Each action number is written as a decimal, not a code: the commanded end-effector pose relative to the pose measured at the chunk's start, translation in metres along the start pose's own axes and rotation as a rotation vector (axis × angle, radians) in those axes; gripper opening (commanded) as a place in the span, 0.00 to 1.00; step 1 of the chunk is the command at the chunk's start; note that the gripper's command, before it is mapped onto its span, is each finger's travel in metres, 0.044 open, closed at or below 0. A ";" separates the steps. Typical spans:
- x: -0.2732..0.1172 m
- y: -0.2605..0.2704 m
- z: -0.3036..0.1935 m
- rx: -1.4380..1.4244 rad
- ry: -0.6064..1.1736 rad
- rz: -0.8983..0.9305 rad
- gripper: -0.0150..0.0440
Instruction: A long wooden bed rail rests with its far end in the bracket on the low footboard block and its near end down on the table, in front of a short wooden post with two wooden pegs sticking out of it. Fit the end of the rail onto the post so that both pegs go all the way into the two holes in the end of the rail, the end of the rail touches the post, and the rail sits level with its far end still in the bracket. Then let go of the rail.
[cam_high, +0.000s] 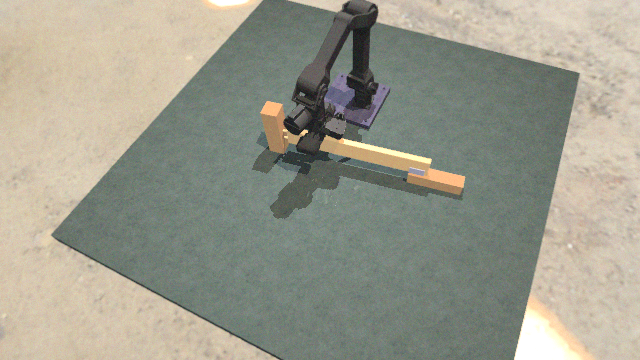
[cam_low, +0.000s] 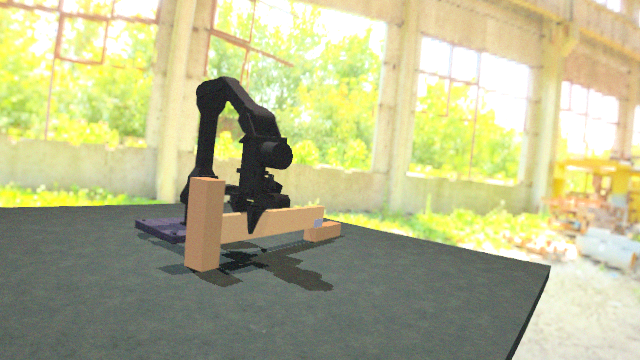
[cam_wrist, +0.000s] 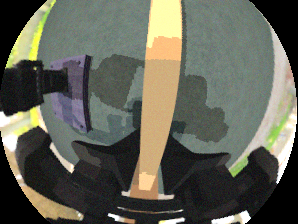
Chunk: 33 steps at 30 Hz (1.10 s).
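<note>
The pale wooden rail (cam_high: 380, 154) (cam_low: 292, 219) (cam_wrist: 162, 100) is held off the table and looks about level. Its far end sits at the bracket (cam_high: 417, 171) (cam_low: 318, 223) on the low footboard block (cam_high: 442, 183) (cam_low: 324, 232). My gripper (cam_high: 316, 142) (cam_low: 253, 218) (cam_wrist: 150, 128) is shut on the rail near its post end, one finger on each side. The upright post (cam_high: 273, 126) (cam_low: 204, 225) stands just beyond that end. In the top view a narrow gap with pegs (cam_high: 285, 136) shows between rail and post. How far the pegs are in the holes is hidden.
The purple base plate (cam_high: 377, 110) (cam_low: 160, 229) (cam_wrist: 79, 95) of the arm stands behind the rail. The arm reaches over the rail from that side. The dark green mat (cam_high: 280, 270) (cam_low: 375, 310) lies under everything, with shadows of the arm and rail on it.
</note>
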<state>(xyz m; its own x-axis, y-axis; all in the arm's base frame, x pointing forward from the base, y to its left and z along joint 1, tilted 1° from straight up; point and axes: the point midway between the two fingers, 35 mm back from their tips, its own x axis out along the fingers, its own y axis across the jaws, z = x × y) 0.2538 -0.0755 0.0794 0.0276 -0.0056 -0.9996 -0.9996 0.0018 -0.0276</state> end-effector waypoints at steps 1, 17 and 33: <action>0.000 0.000 0.001 -0.001 0.000 -0.004 0.25; -0.001 -0.001 0.001 -0.001 0.000 -0.004 0.25; -0.001 -0.001 -0.001 -0.001 0.000 -0.004 0.25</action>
<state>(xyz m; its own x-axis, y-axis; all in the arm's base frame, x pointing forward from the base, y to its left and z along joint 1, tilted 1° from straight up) 0.2537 -0.0755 0.0792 0.0276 -0.0055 -0.9996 -0.9996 0.0021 -0.0276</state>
